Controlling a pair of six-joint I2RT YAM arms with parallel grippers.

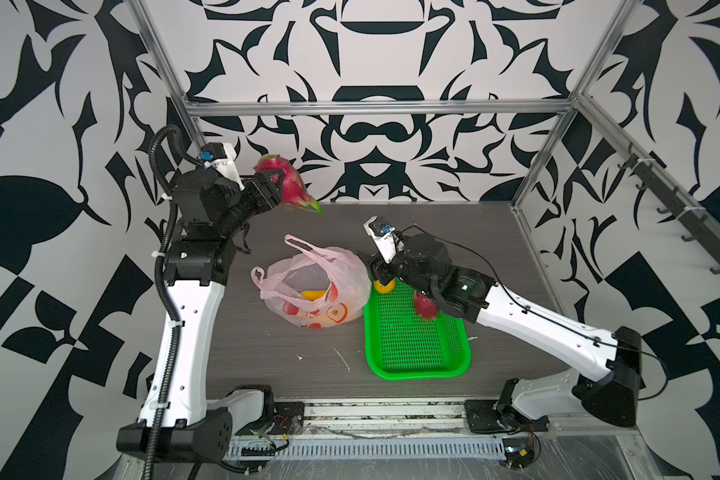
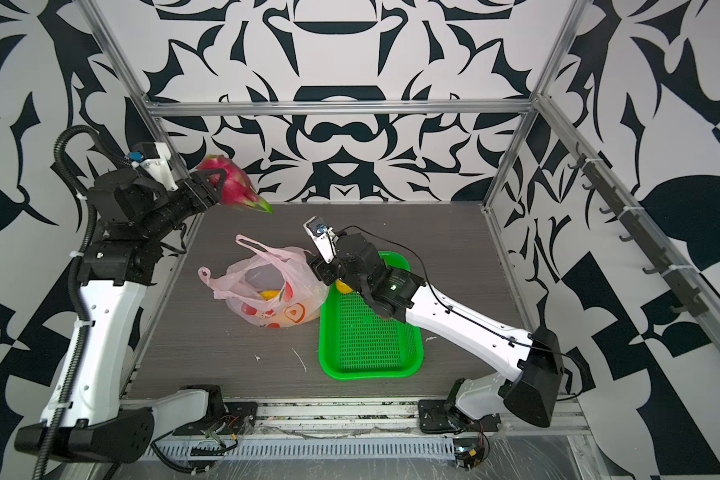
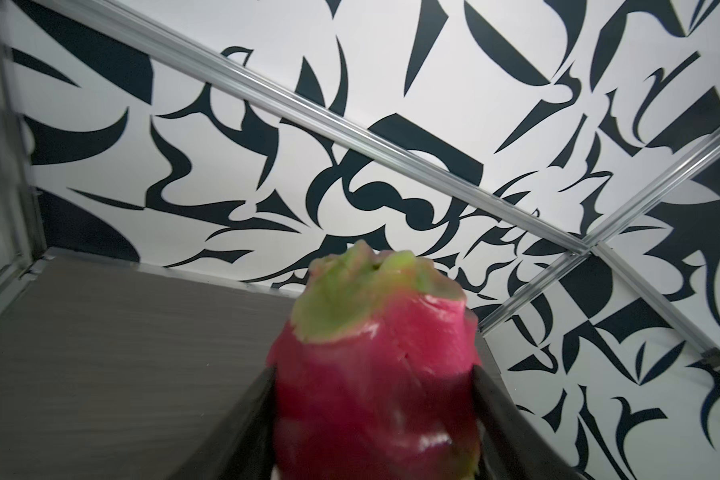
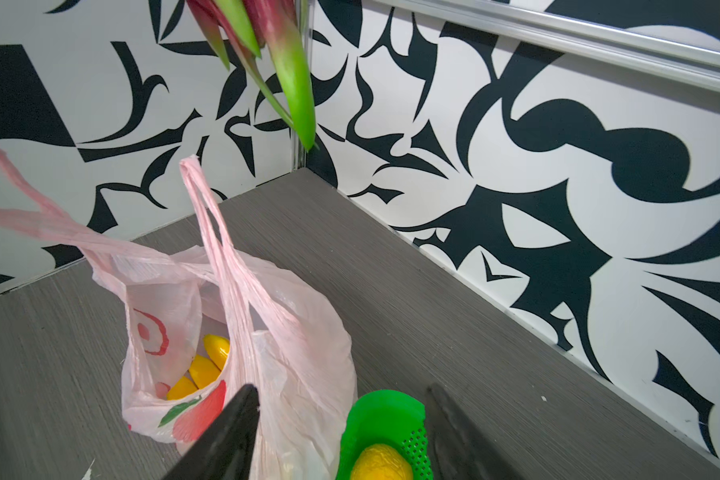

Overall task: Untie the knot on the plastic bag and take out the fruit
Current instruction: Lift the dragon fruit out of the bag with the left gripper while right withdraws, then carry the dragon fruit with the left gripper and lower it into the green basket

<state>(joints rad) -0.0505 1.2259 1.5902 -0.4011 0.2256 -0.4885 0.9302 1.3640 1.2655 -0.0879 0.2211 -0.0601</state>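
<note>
Bananas (image 4: 204, 370) in open plastic bag (image 4: 308, 332), yellow fruit (image 4: 381, 463), dragon fruit (image 1: 425, 306) in green basket (image 1: 416, 353)

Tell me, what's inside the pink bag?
Yellow bananas lie inside the open plastic bag. The printed plastic covers its bottom, so anything else down there is hidden.

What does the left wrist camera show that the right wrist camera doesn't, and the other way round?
Only the left wrist view: the left gripper closed on a magenta dragon fruit, close up.
Only the right wrist view: the open plastic bag with the banana bunch inside, a corner of the green basket holding a small yellow fruit, and the right gripper, open and empty.
Both: the grey table, the patterned wall, and that dragon fruit, though the right wrist view catches only its green-tipped scales.
</note>
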